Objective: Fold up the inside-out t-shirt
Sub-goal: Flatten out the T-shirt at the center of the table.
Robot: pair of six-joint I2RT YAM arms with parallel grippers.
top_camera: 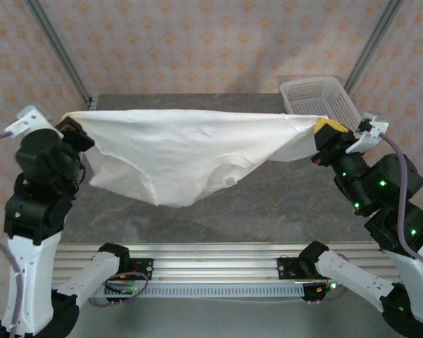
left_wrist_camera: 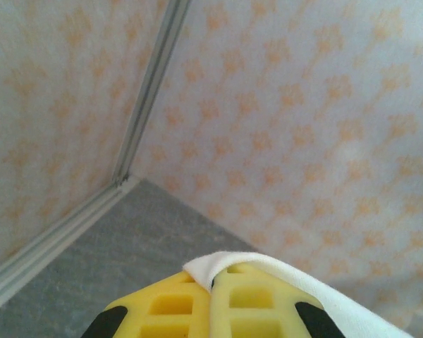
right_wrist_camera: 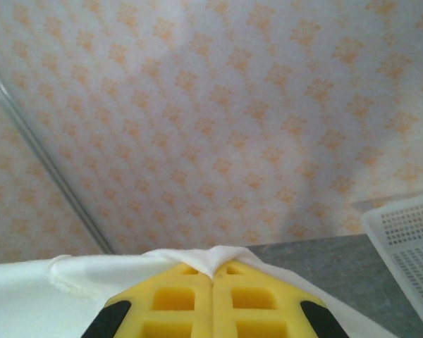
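Note:
The white inside-out t-shirt [top_camera: 183, 151] hangs stretched in the air between both arms, its lower part sagging toward the grey table [top_camera: 268, 204]. At the left end, my left gripper [top_camera: 69, 127] is shut on one corner of it; in the left wrist view the yellow fingers [left_wrist_camera: 169, 303] pinch a white fold [left_wrist_camera: 218, 266]. The right gripper [top_camera: 327, 128] is shut on the opposite corner, and the right wrist view shows cloth [right_wrist_camera: 92, 282] squeezed between its closed yellow fingers [right_wrist_camera: 257, 299]. A small tag [top_camera: 230, 181] shows near the collar.
A white plastic mesh basket [top_camera: 317, 98] stands at the back right of the table, just behind the right gripper, and its wall [right_wrist_camera: 409, 239] shows in the right wrist view. Patterned walls with metal corner posts [top_camera: 56, 49] enclose the table. An aluminium rail [top_camera: 211, 260] runs along the near edge.

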